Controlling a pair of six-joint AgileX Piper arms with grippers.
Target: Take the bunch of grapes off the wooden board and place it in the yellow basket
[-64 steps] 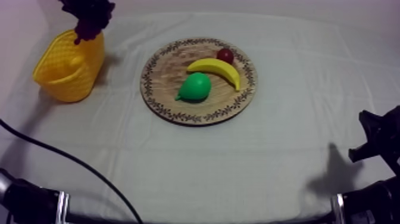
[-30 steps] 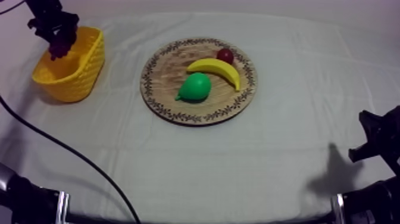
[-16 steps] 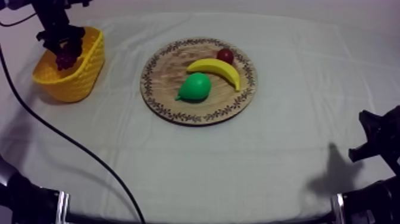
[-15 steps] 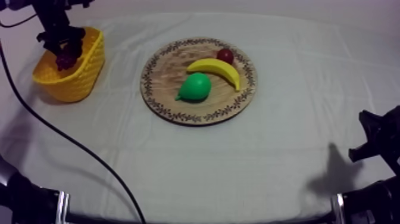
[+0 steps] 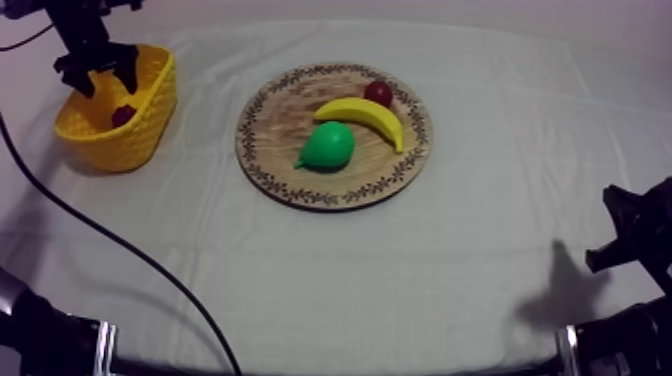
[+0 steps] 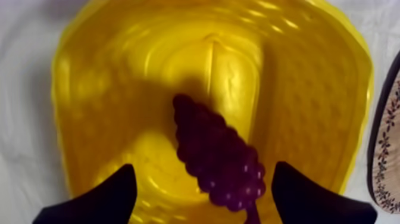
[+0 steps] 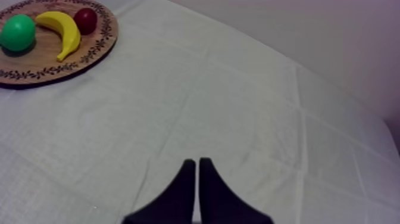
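On the cloth-covered table (image 5: 400,260), at its far left corner, the bunch of grapes (image 6: 217,155) lies inside the yellow basket (image 5: 140,130) under my left gripper (image 6: 204,165) (fingers spread wide), so I should rise straight up, clear of the rim.

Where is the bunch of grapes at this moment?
The bunch of grapes lies inside the yellow basket, far left in the top view, left of the wooden board, under my open left hand.

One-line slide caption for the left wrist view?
Left gripper open over the yellow basket, the bunch of grapes lying free on its floor, wooden board just beside.
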